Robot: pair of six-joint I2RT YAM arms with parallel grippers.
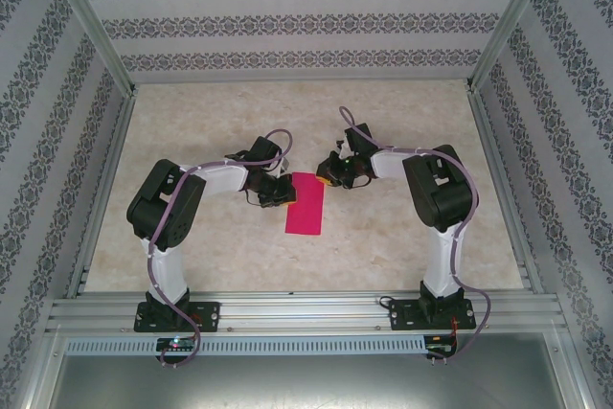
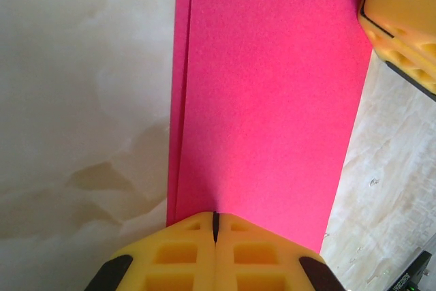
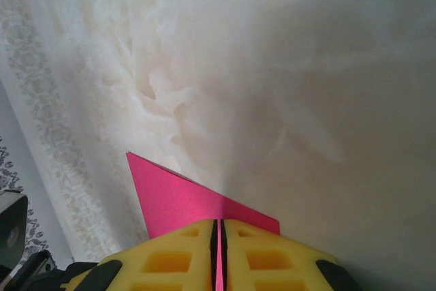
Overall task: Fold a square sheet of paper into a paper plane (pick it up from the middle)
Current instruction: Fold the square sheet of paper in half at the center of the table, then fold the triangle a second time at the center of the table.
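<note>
The sheet of paper (image 1: 306, 204) lies flat near the middle of the table (image 1: 192, 122), already doubled over into a narrow magenta rectangle whose long sides run from the near edge toward the far edge. The left gripper (image 1: 280, 191) sits at the sheet's left side with its yellow fingers pressed together. In the left wrist view the paper runs right up to the fingertips, but I cannot tell whether its edge is caught in the seam or merely pinned under the tips. The right gripper (image 1: 330, 175) is at the far right corner and is still partly open around it: the right wrist view shows a sliver of pink inside the gap and a pointed corner poking out beyond the fingertips. That is not yet a hold, so a sideways tug could pull the corner free. The left wrist view also shows the two layers slightly out of line along one long edge, and pressing the crease now would likely lock in that offset and skew every later fold. If the two arms draw apart, the thin sheet may rip or buckle, and lifting one side alone may let the fold spring open.
</note>
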